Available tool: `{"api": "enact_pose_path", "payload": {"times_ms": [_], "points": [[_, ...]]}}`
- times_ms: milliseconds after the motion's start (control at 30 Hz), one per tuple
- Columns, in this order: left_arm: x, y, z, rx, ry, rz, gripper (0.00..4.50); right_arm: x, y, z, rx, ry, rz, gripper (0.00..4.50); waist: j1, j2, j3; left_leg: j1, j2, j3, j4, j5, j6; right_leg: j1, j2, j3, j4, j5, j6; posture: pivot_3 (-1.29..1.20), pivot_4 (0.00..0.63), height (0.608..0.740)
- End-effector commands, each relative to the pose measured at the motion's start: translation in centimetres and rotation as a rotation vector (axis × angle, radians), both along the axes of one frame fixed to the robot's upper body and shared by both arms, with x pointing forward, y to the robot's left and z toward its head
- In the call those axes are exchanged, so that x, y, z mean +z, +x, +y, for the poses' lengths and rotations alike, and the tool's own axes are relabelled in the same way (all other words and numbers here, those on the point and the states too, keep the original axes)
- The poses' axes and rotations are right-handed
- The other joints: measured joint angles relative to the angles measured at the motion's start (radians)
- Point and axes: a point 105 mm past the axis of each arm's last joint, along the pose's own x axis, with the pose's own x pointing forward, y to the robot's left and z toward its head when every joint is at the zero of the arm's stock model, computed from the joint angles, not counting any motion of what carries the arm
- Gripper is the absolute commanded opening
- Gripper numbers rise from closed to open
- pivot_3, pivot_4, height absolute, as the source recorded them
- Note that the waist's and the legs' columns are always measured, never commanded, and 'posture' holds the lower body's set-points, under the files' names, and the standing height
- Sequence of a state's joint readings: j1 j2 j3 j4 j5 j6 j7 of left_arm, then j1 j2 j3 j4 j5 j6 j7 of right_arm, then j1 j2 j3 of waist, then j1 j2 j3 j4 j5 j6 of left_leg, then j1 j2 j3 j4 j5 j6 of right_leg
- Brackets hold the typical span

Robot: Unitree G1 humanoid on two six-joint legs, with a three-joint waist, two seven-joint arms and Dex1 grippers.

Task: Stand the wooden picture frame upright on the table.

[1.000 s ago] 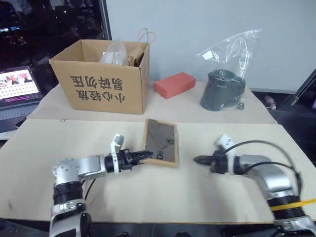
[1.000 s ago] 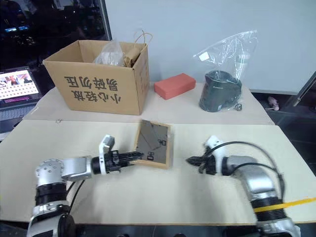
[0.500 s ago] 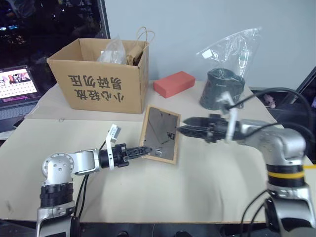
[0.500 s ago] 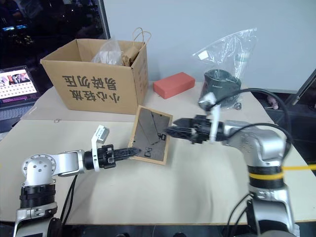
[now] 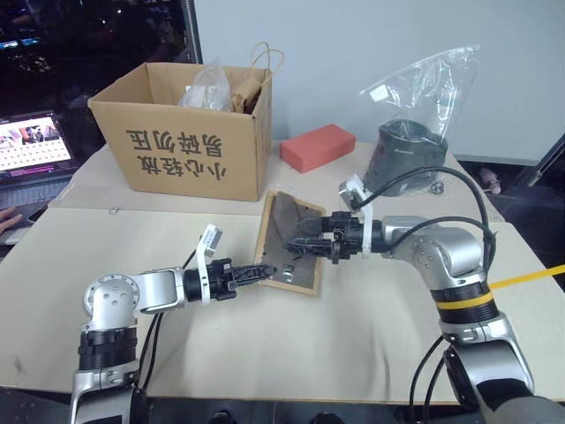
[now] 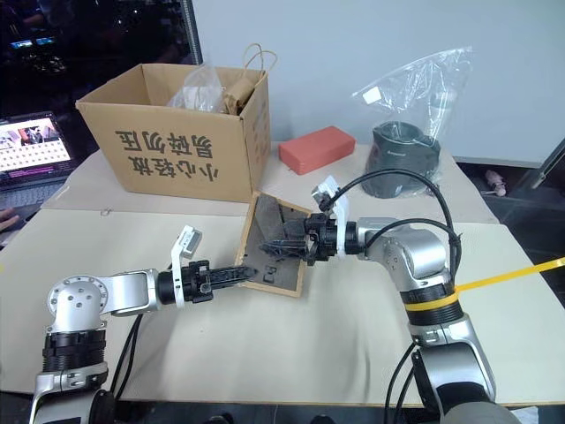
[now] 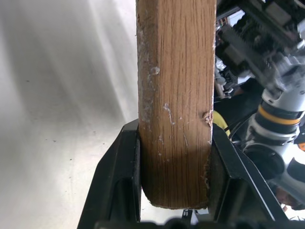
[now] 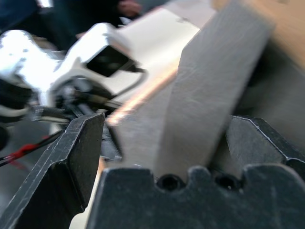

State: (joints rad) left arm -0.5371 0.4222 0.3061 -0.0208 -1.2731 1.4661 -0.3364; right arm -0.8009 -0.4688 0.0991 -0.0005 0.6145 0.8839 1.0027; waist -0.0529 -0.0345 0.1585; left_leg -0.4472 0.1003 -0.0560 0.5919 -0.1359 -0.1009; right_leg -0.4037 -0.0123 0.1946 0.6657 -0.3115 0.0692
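Note:
The wooden picture frame (image 5: pixel 284 215) is tilted up off the table (image 5: pixel 371 336), its dark grey back facing me. My left gripper (image 5: pixel 265 271) is shut on the frame's lower wood edge (image 7: pixel 175 119), which sits squeezed between both fingers. From the right, my right gripper (image 5: pixel 293 245) reaches onto the frame's back. It is open, and the grey fold-out stand (image 8: pixel 205 95) lies between its spread fingers (image 8: pixel 78 157). The picture side is hidden.
A cardboard box (image 5: pixel 190 132) with bags in it stands behind the frame at the left. A red block (image 5: pixel 316 147) and a plastic bag around a dark object (image 5: pixel 410 150) are at the back. An open laptop (image 5: pixel 31 150) is far left.
My right gripper has risen from the table, opened, and swung left onto the frame's back, around the stand. The left gripper kept its hold and the frame now tilts more steeply.

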Motion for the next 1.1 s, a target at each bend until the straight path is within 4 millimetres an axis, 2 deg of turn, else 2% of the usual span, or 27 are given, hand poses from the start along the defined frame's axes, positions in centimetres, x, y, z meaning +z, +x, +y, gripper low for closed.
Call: {"api": "enact_pose_path", "payload": {"times_ms": [33,100,267,333,400,467,533,667,733,833,867,1000,1100], "points": [[1.8,0.1,0.0,-0.024,-0.069,-0.024,1.16,2.0,-2.8,0.3,0.147,0.057,-0.091,4.49,0.006,0.000,0.000,0.000,0.000,0.000,0.000,0.000,0.000,0.000,0.000,0.000,0.000,0.000,0.000,0.00,0.150,0.716],[1.8,0.4,0.3,-0.019,-0.073,-0.004,1.16,2.1,-3.3,-0.1,0.165,0.048,-0.098,4.49,0.007,0.000,0.000,0.000,0.000,-0.001,0.000,0.000,0.000,0.000,0.000,0.000,0.000,0.000,0.000,0.00,0.150,0.716],[2.4,0.3,0.3,-0.056,-0.116,0.027,1.16,1.7,-3.2,-0.8,0.144,-0.003,-0.144,4.49,0.006,0.000,0.000,0.000,0.000,-0.001,0.001,0.000,0.000,0.000,0.000,0.000,0.001,0.000,0.000,0.00,0.150,0.716],[3.2,0.4,0.3,-0.082,-0.188,0.049,1.16,1.2,-2.1,-1.6,0.063,-0.061,-0.168,4.49,0.007,0.000,0.000,0.001,0.000,-0.001,0.001,0.000,0.000,0.000,0.000,-0.001,0.001,0.000,0.000,0.00,0.150,0.716],[3.8,0.4,0.7,-0.110,-0.229,0.067,1.16,0.1,-0.4,-2.9,-0.023,-0.204,-0.263,4.49,0.008,0.000,0.000,0.000,0.000,-0.001,0.001,0.000,0.000,0.000,0.000,-0.001,0.001,0.000,0.000,0.00,0.150,0.716],[4.3,0.6,1.4,-0.112,-0.249,0.080,1.16,1.0,0.3,-4.0,-0.067,-0.192,-0.278,4.49,0.007,0.000,0.000,0.000,0.000,-0.001,0.001,0.000,0.000,0.000,0.000,-0.001,0.001,-0.001,0.001,0.00,0.150,0.716],[4.4,0.8,1.8,-0.104,-0.241,0.090,1.16,2.3,0.1,-5.7,-0.094,-0.165,-0.274,4.49,0.008,0.000,0.000,0.000,0.000,-0.001,0.000,0.000,0.000,-0.001,0.000,-0.001,0.001,-0.001,0.001,0.00,0.150,0.716],[4.9,1.2,2.7,-0.092,-0.249,0.099,1.16,3.2,-1.2,-9.5,-0.155,-0.216,-0.283,4.49,0.020,0.000,0.002,-0.001,0.000,-0.001,0.000,0.000,-0.001,0.000,0.000,-0.001,-0.001,0.000,0.000,0.00,0.150,0.716],[5.0,1.4,2.8,-0.093,-0.270,0.108,1.16,3.3,-1.4,-10.4,-0.197,-0.244,-0.330,4.49,0.023,0.001,0.002,-0.001,0.000,-0.001,-0.001,0.000,-0.001,-0.001,0.000,-0.002,-0.001,0.000,0.000,0.00,0.150,0.716],[5.2,1.6,2.8,-0.126,-0.342,0.155,1.16,3.5,0.5,-10.3,-0.344,-0.269,-0.555,4.49,0.011,0.001,0.002,0.000,0.000,-0.001,-0.001,0.000,-0.001,-0.001,0.000,-0.002,-0.001,0.000,0.000,0.00,0.150,0.716],[5.5,1.7,2.9,-0.141,-0.392,0.173,1.16,3.1,1.0,-10.0,-0.374,-0.337,-0.696,4.49,0.008,0.001,0.002,0.000,0.000,-0.001,0.000,0.000,-0.001,-0.001,0.000,-0.002,0.000,-0.001,0.001,0.00,0.150,0.716],[4.7,2.1,2.9,-0.140,-0.415,0.238,1.16,1.4,2.0,-8.0,-0.404,-0.497,-1.169,4.49,0.002,0.001,0.002,0.001,0.000,-0.001,0.000,0.003,-0.004,-0.001,0.000,-0.002,0.000,-0.003,0.006,0.00,0.150,0.716],[4.9,1.6,2.2,-0.184,-0.402,0.235,1.16,-0.9,1.8,-6.7,-0.331,-0.610,-1.496,4.49,0.008,0.001,0.002,0.000,0.000,-0.001,-0.001,0.003,-0.005,-0.002,0.000,-0.002,0.001,-0.002,0.004,0.00,0.150,0.716]]}}
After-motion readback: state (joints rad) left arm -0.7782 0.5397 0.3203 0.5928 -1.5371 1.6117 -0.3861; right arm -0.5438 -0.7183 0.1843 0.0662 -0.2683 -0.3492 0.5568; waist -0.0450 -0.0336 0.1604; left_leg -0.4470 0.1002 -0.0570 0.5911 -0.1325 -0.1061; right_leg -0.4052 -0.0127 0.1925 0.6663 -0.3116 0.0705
